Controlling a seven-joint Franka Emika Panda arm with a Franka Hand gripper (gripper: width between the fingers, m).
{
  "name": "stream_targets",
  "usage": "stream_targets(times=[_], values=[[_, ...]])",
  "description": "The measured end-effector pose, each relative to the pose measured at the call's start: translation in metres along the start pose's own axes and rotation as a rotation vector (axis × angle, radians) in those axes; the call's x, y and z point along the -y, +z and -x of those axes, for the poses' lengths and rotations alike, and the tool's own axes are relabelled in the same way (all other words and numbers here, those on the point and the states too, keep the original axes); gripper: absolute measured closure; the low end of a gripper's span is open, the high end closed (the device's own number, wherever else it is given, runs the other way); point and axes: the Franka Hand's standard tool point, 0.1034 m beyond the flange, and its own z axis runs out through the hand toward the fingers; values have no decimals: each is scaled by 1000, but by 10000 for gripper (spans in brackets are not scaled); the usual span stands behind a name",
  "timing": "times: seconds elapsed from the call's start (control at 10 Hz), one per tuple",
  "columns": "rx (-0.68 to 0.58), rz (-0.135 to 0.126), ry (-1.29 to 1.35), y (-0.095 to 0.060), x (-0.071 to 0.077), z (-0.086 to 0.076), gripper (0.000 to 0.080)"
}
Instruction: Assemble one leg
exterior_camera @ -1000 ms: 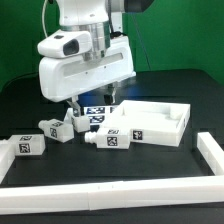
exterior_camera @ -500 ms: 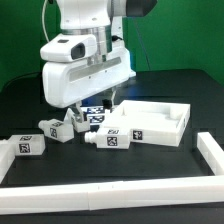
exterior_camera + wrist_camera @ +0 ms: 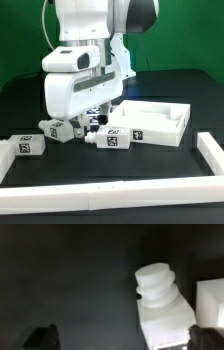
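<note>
Several small white tagged legs lie on the black table. One leg (image 3: pixel 112 138) lies against the front wall of the white tabletop (image 3: pixel 160 126), another (image 3: pixel 58 130) to the exterior view's left of it, and a third (image 3: pixel 25 146) further left. My gripper (image 3: pixel 90 122) hangs low over the legs between them, its fingertips showing below the hand. In the wrist view a leg (image 3: pixel 160 303) with a stepped, threaded end lies between the two dark fingertips (image 3: pixel 42 336), nearer the other one. The gripper (image 3: pixel 118 339) is open and holds nothing.
A low white wall (image 3: pixel 110 190) runs along the front of the table and up the exterior view's right side (image 3: pixel 212 152). In the wrist view a white edge of the tabletop (image 3: pixel 210 303) lies close beside the leg.
The hand has come down and tilted toward the legs. It now hides the tagged leg that showed under it before. The legs and the tabletop have not moved.
</note>
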Motion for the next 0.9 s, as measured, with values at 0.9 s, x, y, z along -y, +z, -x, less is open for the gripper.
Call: stream_targets(times=[0.9], values=[[-6,-5,39,10,4,-13,151]])
